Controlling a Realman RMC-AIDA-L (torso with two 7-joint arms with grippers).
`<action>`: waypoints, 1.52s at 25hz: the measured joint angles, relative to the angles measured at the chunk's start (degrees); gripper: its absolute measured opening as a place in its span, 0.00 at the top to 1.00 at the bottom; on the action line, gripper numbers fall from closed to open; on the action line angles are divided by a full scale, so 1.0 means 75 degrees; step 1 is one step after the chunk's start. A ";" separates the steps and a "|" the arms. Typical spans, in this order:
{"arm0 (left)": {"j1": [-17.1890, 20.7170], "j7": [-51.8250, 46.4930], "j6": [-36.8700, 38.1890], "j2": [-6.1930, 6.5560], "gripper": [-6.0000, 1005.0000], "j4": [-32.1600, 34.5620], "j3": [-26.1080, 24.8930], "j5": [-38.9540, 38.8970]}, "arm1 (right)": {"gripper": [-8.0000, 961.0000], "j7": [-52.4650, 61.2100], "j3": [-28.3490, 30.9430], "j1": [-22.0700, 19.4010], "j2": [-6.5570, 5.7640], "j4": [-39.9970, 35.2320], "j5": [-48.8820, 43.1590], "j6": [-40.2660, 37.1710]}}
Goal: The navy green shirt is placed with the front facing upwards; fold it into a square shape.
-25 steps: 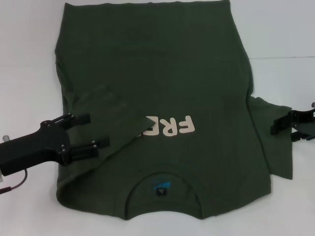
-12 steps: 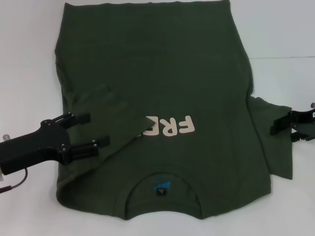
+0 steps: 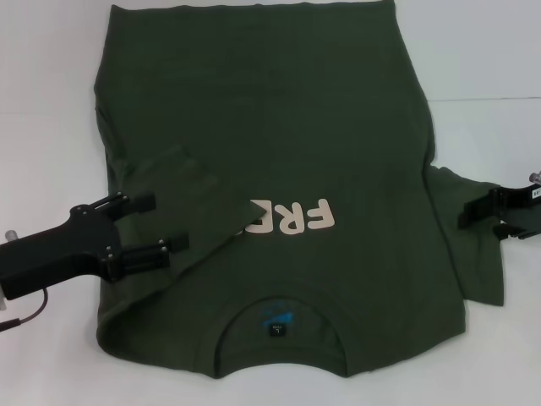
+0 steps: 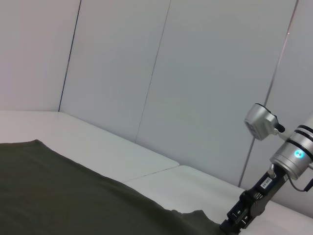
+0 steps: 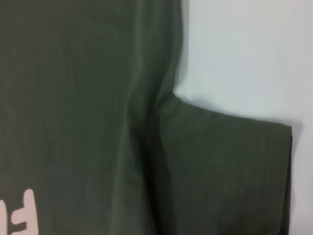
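The navy green shirt (image 3: 270, 127) lies flat on the white table, print side up, with its collar (image 3: 279, 326) nearest me. Its left sleeve (image 3: 182, 190) is folded in over the chest and covers part of the off-white print (image 3: 292, 218). My left gripper (image 3: 169, 222) hovers open beside that folded sleeve, holding nothing. At the right edge, my right gripper (image 3: 483, 222) stands open over the outspread right sleeve (image 3: 473, 254). The right wrist view shows that sleeve (image 5: 230, 171) and the armpit crease. The left wrist view shows shirt cloth (image 4: 73, 196) and the right gripper (image 4: 242, 218) far off.
The white table (image 3: 51, 127) shows on both sides of the shirt, with a seam line (image 3: 490, 99) at the right. Pale wall panels (image 4: 195, 88) stand behind the table. A thin cable (image 3: 21, 317) hangs under my left arm.
My right gripper has shifted slightly inward over the right sleeve. The left gripper and the shirt have barely moved.
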 joint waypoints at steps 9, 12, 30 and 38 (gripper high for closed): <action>0.0002 0.0003 -0.0001 0.0000 0.07 0.0000 0.0000 0.0000 | 0.31 -0.0061 -0.0007 -0.0029 -0.0014 0.0113 0.0136 -0.0007; 0.0002 0.0008 -0.0001 0.0000 0.07 0.0000 0.0000 0.0000 | 0.33 -0.0061 -0.0013 -0.0032 -0.0017 0.0115 0.0136 -0.0041; 0.0003 0.0012 -0.0001 0.0000 0.07 0.0000 -0.0012 0.0000 | 0.77 -0.0386 -0.0080 -0.0032 -0.0018 0.0041 0.0081 -0.0192; 0.0002 0.0012 -0.0001 0.0000 0.07 0.0000 -0.0029 0.0000 | 0.97 -0.0574 -0.0112 0.0007 -0.0018 0.0026 0.0077 -0.0251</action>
